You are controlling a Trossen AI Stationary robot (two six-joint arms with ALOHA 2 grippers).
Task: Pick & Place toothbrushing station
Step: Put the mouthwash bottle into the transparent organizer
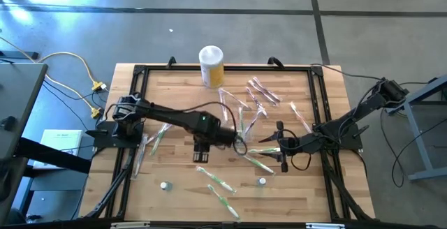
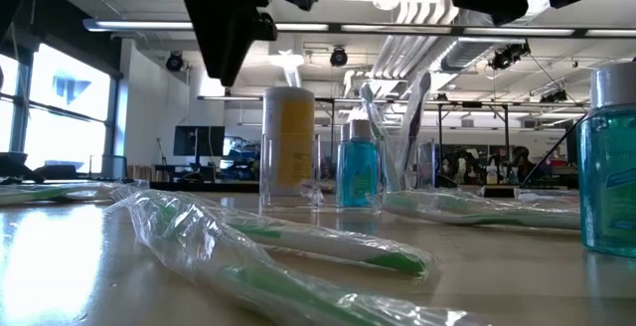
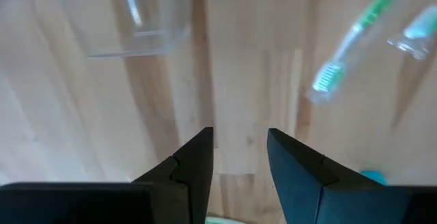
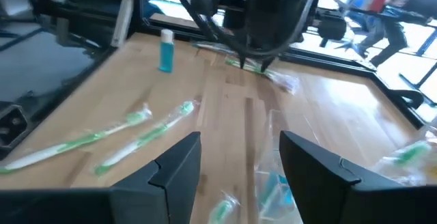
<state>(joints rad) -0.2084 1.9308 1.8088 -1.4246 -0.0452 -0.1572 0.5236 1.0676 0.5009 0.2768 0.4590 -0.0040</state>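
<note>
Toothbrushing station [image 1: 246, 121] just far-right of left gripper [image 1: 202, 157], nearer right gripper [image 1: 279, 145]; both parted, grasping nothing

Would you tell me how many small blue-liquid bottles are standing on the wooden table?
3: one small blue-liquid bottle stands front-left on the wooden table, another front, right of centre, the third by the clear holder. More may hide among the wrapped toothbrushes.

Two dark, nearly black jointed arms are seen, each trailed by black cables. A small green light, possibly an indicator, is shown on the left arm [image 1: 180, 119]. Wedge-shaped matte fingers [image 3: 191, 166] are fitted.
</note>
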